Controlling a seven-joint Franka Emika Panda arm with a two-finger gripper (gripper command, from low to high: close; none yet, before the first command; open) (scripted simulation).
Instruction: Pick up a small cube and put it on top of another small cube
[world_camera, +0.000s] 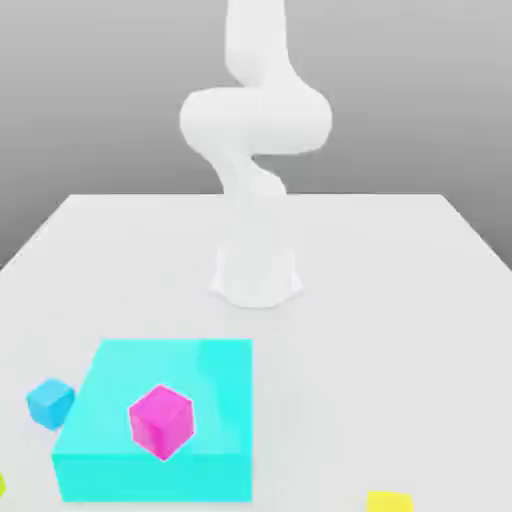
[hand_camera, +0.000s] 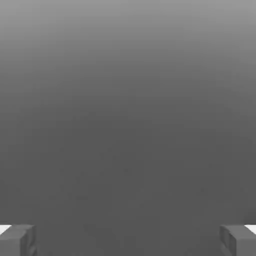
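Sitting nearest the camera in the exterior view is a yellow cube (world_camera: 388, 501), cut by the frame's lower edge, off toward the exterior view's right of the large cyan block (world_camera: 160, 425). At the opposite lower corner, beyond the cyan block toward the exterior view's left, a sliver of another yellow thing (world_camera: 2, 486) shows at the frame's edge (too little of it to name). The cyan block itself is a broad, flat box resting on the white tabletop (world_camera: 400, 330), and it serves as the landmark. On its top face, toward the middle of its near edge, stands a small magenta cube (world_camera: 161, 421), turned so one corner faces the camera. Just beside the cyan block's left side, on the tabletop and not touching it as far as can be told, sits a small blue cube (world_camera: 50, 403).

Behind the cyan block, well apart from it, the white arm's base (world_camera: 257, 275) stands on the tabletop, and the arm (world_camera: 255, 120) rises and curls upward out of the frame.

In the hand view the two grey fingers (hand_camera: 17, 240) stand wide apart at opposite edges, nothing between them (only plain grey background lies ahead), so the gripper (hand_camera: 128, 240) is spread and empty.
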